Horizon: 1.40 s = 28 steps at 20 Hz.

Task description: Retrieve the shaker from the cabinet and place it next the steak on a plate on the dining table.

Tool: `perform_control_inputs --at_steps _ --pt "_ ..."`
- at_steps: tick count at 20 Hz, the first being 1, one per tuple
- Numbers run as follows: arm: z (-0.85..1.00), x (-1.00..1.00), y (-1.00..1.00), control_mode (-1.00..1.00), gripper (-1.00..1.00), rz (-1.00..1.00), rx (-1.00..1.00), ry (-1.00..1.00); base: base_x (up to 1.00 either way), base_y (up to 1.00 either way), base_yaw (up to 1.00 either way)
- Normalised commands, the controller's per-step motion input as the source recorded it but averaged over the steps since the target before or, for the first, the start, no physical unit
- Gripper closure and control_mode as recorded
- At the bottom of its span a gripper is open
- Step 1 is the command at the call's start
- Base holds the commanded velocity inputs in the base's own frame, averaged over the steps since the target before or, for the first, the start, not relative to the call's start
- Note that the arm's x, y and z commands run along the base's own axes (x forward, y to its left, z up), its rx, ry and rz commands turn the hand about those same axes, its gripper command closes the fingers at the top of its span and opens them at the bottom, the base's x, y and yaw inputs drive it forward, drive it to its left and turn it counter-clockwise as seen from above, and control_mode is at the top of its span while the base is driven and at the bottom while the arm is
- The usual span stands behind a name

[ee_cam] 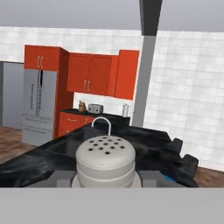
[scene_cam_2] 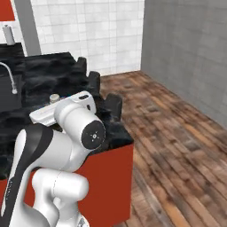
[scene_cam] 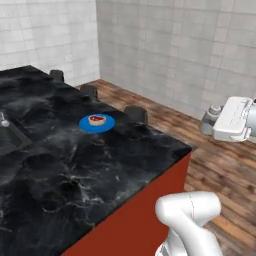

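My gripper (scene_cam: 208, 123) is shut on the shaker (scene_cam: 212, 116), a small grey cylinder with a pale cap. It hangs to the right of the dining table (scene_cam: 60, 170), on my side of the table and held up close to me. The blue plate (scene_cam: 97, 124) lies on the black marble top with the steak (scene_cam: 97, 119) on it, well left of the gripper. In the hand view the shaker's perforated cap (ee_cam: 105, 156) stands close up between the fingers, and a sliver of the plate (ee_cam: 170, 178) shows at lower right. The right base view shows the cap (scene_cam_2: 54, 98) above the white hand.
Dark stool backs (scene_cam: 136, 114) (scene_cam: 89, 91) line the table's far edge. A sink with a curved faucet (scene_cam_2: 9, 76) is set into the top on the left. Red wall cabinets (ee_cam: 101, 73), a grey fridge (ee_cam: 38, 105) and a grey column (ee_cam: 143, 83) stand across the room.
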Motion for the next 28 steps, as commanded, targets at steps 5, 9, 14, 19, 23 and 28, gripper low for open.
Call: perform_control_inputs --at_steps 5,9,14,19,23,28 --pt "0.0 0.0 0.0 1.0 1.0 0.0 0.0 0.0 1.0 -0.25 0.61" --pt "0.0 0.0 0.0 1.0 1.0 0.0 0.0 0.0 1.0 -0.56 0.55" --pt "0.0 0.0 0.0 1.0 1.0 0.0 0.0 0.0 0.75 -1.0 0.36" --pt "0.0 0.0 0.0 1.0 1.0 0.0 0.0 0.0 0.33 -1.0 0.33" --pt "0.0 0.0 0.0 1.0 1.0 0.0 0.0 0.0 0.28 -1.0 0.32" --pt "0.0 0.0 0.0 1.0 1.0 0.0 0.0 0.0 0.54 -0.99 0.33"
